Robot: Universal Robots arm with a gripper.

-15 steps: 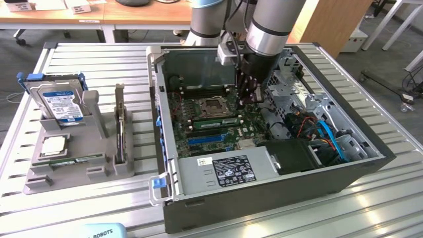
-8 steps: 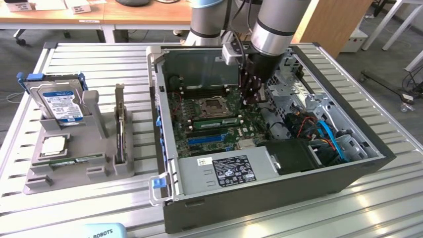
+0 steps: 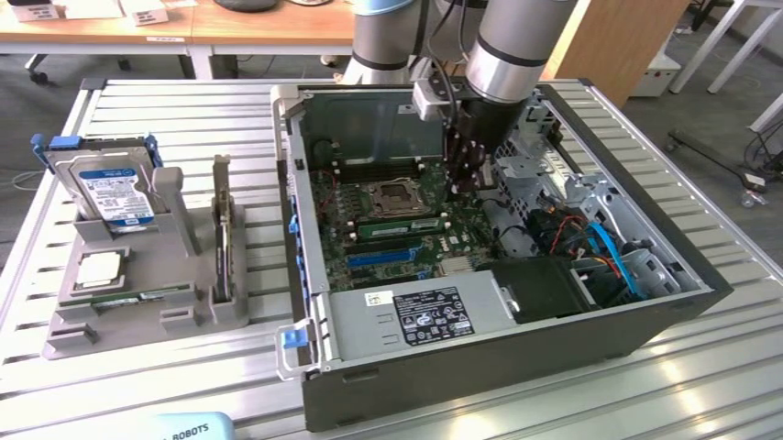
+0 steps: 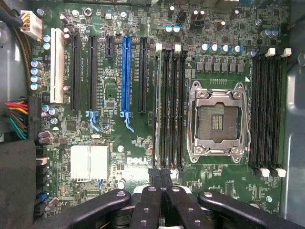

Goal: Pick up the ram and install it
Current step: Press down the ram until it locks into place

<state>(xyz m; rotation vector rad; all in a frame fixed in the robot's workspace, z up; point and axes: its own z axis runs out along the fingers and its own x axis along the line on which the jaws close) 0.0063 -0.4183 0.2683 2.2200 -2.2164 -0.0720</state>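
Gripper closed, inside open computer case.
Fingers pressed together, tips just above the motherboard at one end of the memory slots. Ram stands in a slot beside the processor socket; a second ram lies in the grey tray.

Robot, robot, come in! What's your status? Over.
Gripper shut, nothing in it, at the end of the memory slots. One ram standing in a slot beside the processor socket. Nothing in the way. Over.
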